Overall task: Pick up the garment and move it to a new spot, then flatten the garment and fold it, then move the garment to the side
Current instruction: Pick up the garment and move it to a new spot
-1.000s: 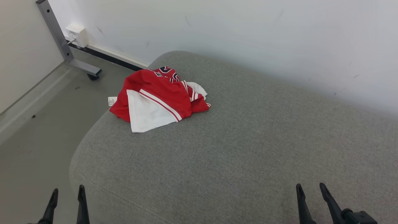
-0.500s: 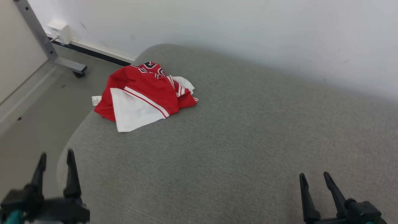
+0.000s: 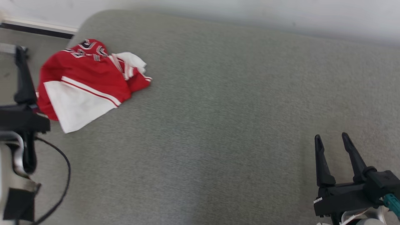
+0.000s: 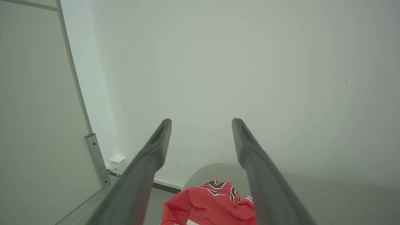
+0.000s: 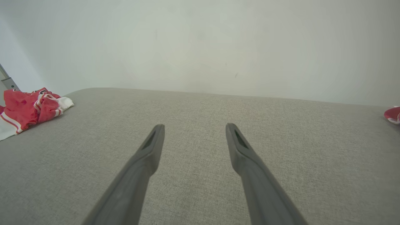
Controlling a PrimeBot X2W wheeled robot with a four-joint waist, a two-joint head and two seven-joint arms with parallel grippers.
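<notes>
The garment [image 3: 84, 81], a crumpled red and white jersey with dark lettering, lies at the far left end of the grey cushion [image 3: 218, 109]. My left gripper [image 4: 201, 122] is open and holds nothing. The garment [image 4: 209, 203] shows low between its fingers, which point at the wall above it. In the head view one left finger [image 3: 23, 78] stands at the garment's left edge. My right gripper [image 3: 331, 136] is open over the cushion's near right part, far from the garment [image 5: 28, 109]. Its fingers [image 5: 147, 159] hold nothing.
The cushion's rounded left end drops to the floor [image 3: 6, 68]. A white wall [image 3: 281, 15] runs close behind. A metal post [image 4: 97, 162] and a white wall box [image 4: 117, 162] stand left of the cushion. Another red and white piece [image 5: 393, 115] lies at the far right.
The head camera has swung, so the whole picture slid left and up. Both grippers have risen in view, the left one coming up beside the garment. The garment keeps its shape.
</notes>
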